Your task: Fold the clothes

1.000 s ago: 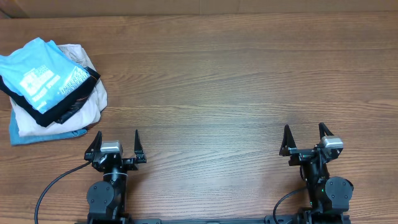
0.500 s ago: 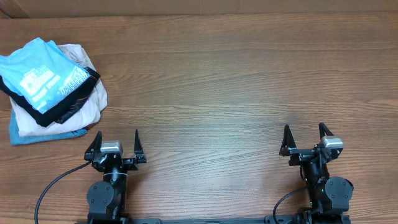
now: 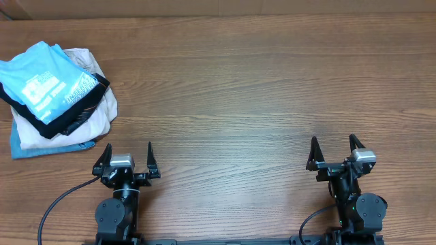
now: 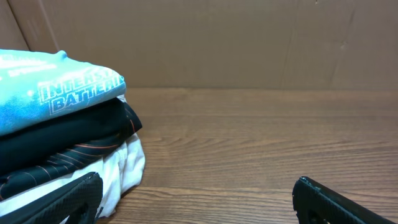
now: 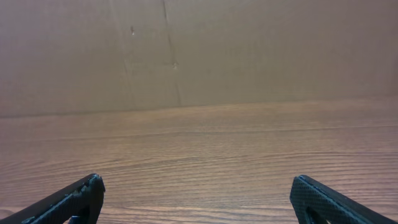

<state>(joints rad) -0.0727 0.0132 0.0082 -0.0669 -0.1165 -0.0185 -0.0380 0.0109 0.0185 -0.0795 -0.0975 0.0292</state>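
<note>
1. Shirt: light blue, folded, with white lettering facing up. It lies on top of a stack at the far left of the table.
2. Stack order, top down: shirt, black garment, cream garment, blue cloth (only its edge shows beneath the cream layer).
3. Left hand: released, jaws spread wide, grasping nothing. It sits at the near edge of the table, near the stack's near right corner but apart from it.
4. Right hand: released, jaws spread wide, grasping nothing. It sits at the near edge on the right side, well apart from the stack.
5. Left wrist view: the fingers occupy the lower corners. The stack fills the left side, with the shirt's folded edge above the black and cream layers.
6. Right wrist view: the fingers occupy the lower corners. The table's wood grain runs between them, and a brown cardboard wall stands behind.
</note>
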